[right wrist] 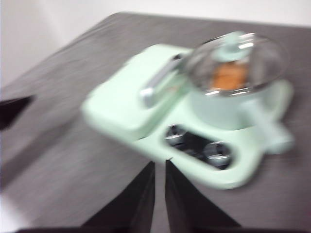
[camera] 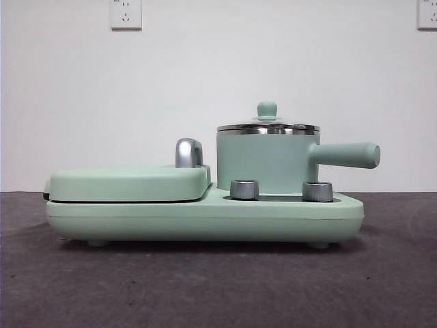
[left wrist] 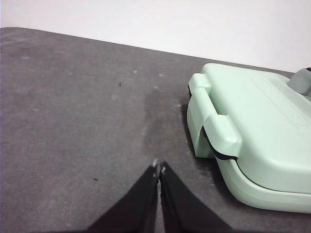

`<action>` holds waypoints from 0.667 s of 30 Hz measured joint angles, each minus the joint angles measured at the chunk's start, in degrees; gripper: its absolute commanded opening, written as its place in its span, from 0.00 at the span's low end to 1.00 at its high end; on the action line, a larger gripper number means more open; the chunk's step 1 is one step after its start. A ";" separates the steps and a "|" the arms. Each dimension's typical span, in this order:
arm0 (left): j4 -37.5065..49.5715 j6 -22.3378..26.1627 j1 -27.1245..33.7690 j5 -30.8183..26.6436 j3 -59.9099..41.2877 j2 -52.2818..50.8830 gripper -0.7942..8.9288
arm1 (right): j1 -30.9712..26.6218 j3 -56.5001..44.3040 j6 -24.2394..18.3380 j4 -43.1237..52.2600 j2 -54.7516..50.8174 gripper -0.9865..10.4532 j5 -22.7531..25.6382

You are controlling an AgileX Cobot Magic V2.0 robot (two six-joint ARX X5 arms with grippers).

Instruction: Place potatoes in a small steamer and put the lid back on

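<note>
The small steamer (camera: 268, 162), a mint-green pot with a stubby side handle, stands on the right of the green appliance base (camera: 205, 215). The glass lid (camera: 268, 126) with its green knob sits on the pot. In the blurred right wrist view the orange-brown potato (right wrist: 228, 75) shows inside the steamer (right wrist: 228, 109) through the lid (right wrist: 235, 60). My right gripper (right wrist: 159, 164) is shut and empty, above the table in front of the appliance. My left gripper (left wrist: 158, 168) is shut and empty over bare table beside the griddle end. Neither gripper shows in the front view.
The flat green griddle cover (camera: 130, 183) with a chrome handle (camera: 188, 152) lies on the left of the base; it also shows in the left wrist view (left wrist: 252, 141). Two steel knobs (camera: 244, 189) sit on the base's front. The table has a dark grey mat (left wrist: 73, 121).
</note>
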 measured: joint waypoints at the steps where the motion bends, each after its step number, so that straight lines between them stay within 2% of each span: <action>1: 0.00 0.00 0.00 0.00 0.00 -0.02 0.09 | -2.32 -0.85 -0.59 0.96 -0.68 0.11 0.37; 7: 0.00 0.00 0.00 0.00 0.00 -0.02 0.09 | -18.80 -15.45 -2.71 13.81 -8.35 0.11 -0.35; 13: 0.00 0.00 0.00 0.00 0.00 -0.02 0.09 | -35.26 -34.51 -8.35 23.32 -19.61 0.11 -0.24; 16: 0.00 0.00 0.00 0.00 0.00 -0.02 0.09 | -39.47 -41.44 -9.53 25.64 -23.08 0.11 -0.92; 20: 0.00 -0.02 0.00 0.00 0.00 0.00 0.09 | -41.57 -44.89 -10.43 27.96 -26.29 0.11 -4.85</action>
